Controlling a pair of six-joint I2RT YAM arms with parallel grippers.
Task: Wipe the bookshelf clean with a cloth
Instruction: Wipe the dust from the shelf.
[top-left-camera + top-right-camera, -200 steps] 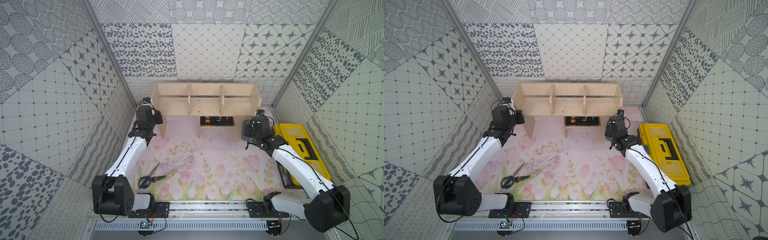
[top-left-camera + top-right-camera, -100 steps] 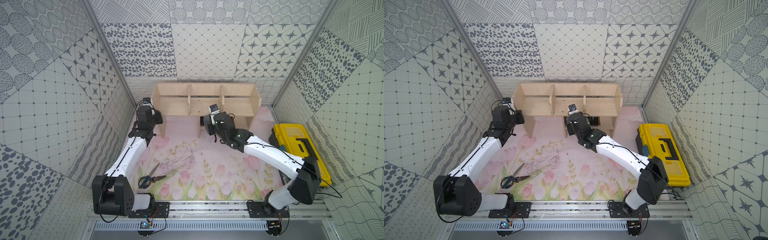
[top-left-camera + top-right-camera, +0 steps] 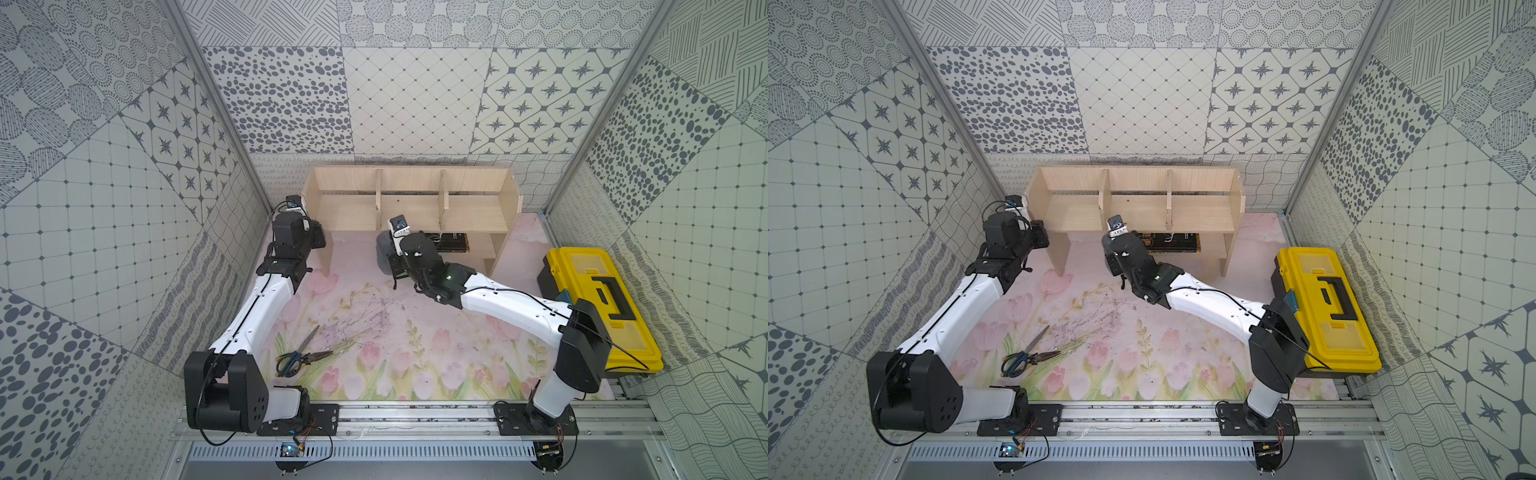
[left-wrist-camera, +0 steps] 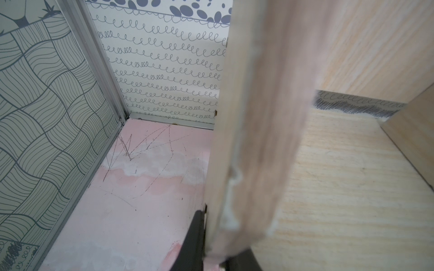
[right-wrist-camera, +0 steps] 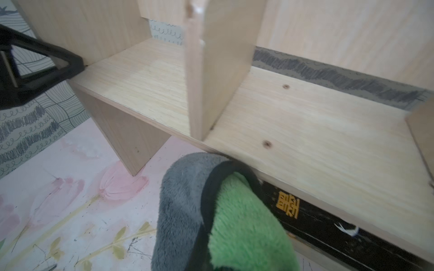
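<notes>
In both top views the bookshelf (image 3: 349, 212) stands at the back, with the yellow toolbox (image 3: 598, 307) to its right. The left gripper (image 4: 218, 251) is clamped on the shelf's left side panel. The right gripper (image 3: 394, 266), jaws closed on the bunched cloth (image 5: 211, 211), holds it at the top tier's front edge, below 1 of the 2 dividers (image 5: 211, 70). Scissors (image 3: 297, 357) lie nearer the arms' bases.

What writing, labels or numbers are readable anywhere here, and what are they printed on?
Gold characters on the black book on the bookshelf lower tier: blurred, not readable.
White label atop the right arm: too small to read.
No other text visible.
</notes>
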